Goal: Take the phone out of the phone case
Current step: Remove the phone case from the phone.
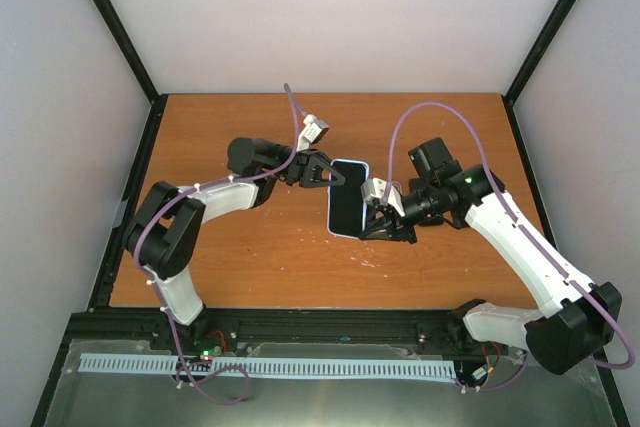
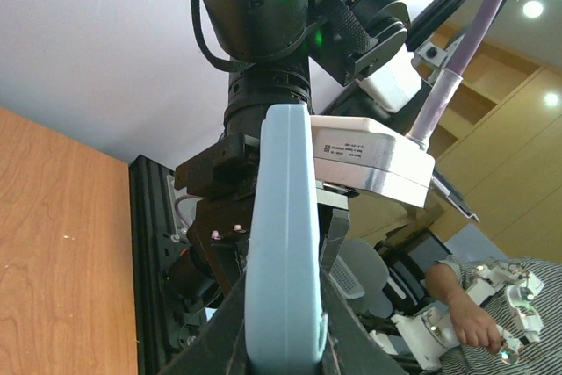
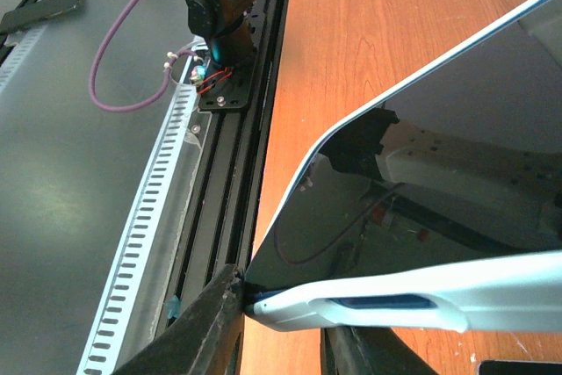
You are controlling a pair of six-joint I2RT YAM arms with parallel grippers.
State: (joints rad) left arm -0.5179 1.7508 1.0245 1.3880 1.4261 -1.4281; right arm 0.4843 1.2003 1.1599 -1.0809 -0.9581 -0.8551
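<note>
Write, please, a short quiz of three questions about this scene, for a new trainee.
1. True or false: only the left gripper holds the phone case.
2. The phone case is: A) red, B) light blue, C) black.
3. Is the phone out of its case yet?
Key: 1 false, the right gripper grips it too; 2 B; 3 no, the case rim surrounds the phone.
</note>
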